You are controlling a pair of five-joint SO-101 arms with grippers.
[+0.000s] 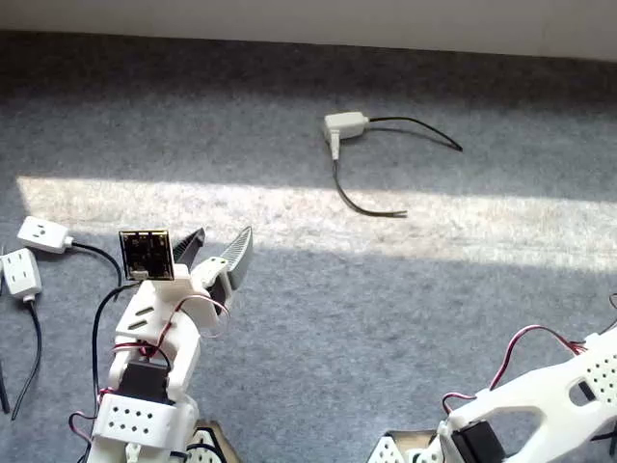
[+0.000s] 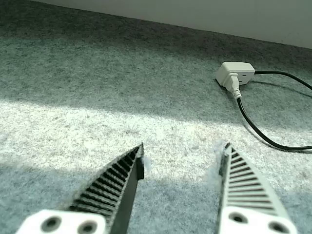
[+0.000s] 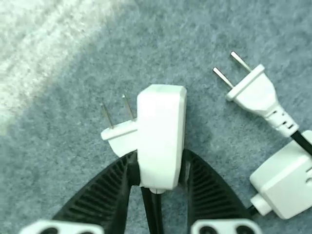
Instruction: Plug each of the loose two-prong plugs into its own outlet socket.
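A white outlet block (image 3: 161, 131) is clamped between the fingers of the right end effector (image 3: 160, 163), its long axis in line with them and its cable trailing back. 1 loose plug (image 3: 117, 134) lies right against its side, prongs pointing away. A second loose plug (image 3: 253, 90) lies near but apart, so the right arm looks nearer to both. The left end effector (image 1: 217, 253) hangs wide open over the carpet (image 1: 405, 318). A spare socket (image 1: 43, 234) lies to its left, and a mated pair (image 1: 345, 125) lies far to its right.

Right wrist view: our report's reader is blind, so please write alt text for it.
The right gripper clamps a white outlet block on grey carpet, a two-prong plug lying right beside it. A second plug and another white block lie nearby.
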